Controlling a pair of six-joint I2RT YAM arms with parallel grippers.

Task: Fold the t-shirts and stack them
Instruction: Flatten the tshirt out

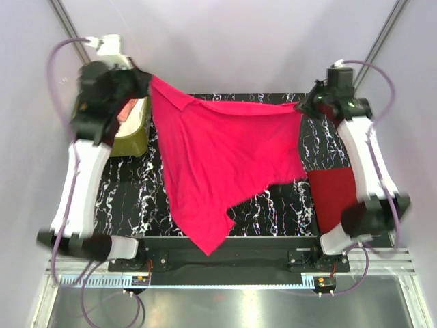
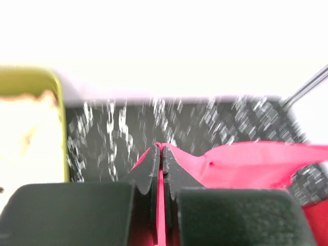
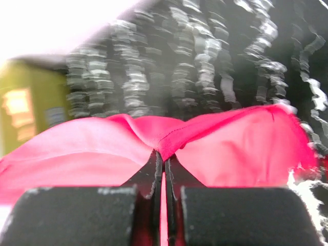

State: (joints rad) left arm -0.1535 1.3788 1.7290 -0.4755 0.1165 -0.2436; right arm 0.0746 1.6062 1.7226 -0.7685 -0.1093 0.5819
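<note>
Pinching the hot pink t-shirt (image 1: 225,157) between jaws closed tight, the left gripper (image 2: 160,149) shows in its wrist view with only a thin strip of pink cloth between its two black fingers (image 2: 147,171). In the overhead view this gripper sits at the upper left of the frame, raised above the table, with one corner of the shirt at its tip.

The right gripper (image 3: 160,154) is clamped the same way on another edge of the same shirt. Its wrist view shows the fabric bunched at the fingertips and spreading away to both sides. Overhead it is at the upper right of the frame.

Between the two grippers the shirt hangs stretched across the centre of the frame, with its top edge sagging a little. Its body drapes down to a point at the lower centre, by the near edge of the table. Whether that point rests on the surface I cannot tell.

A darker red t-shirt (image 1: 332,195) lies flat on the table at the right of the frame, partly under the right arm. An olive-green tub (image 1: 136,142) stands at the left of the frame, just beside the left arm. It holds pale peach and white cloth (image 2: 25,128), which is blurred in the wrist view. The table (image 1: 130,198) is black with white marbling.
</note>
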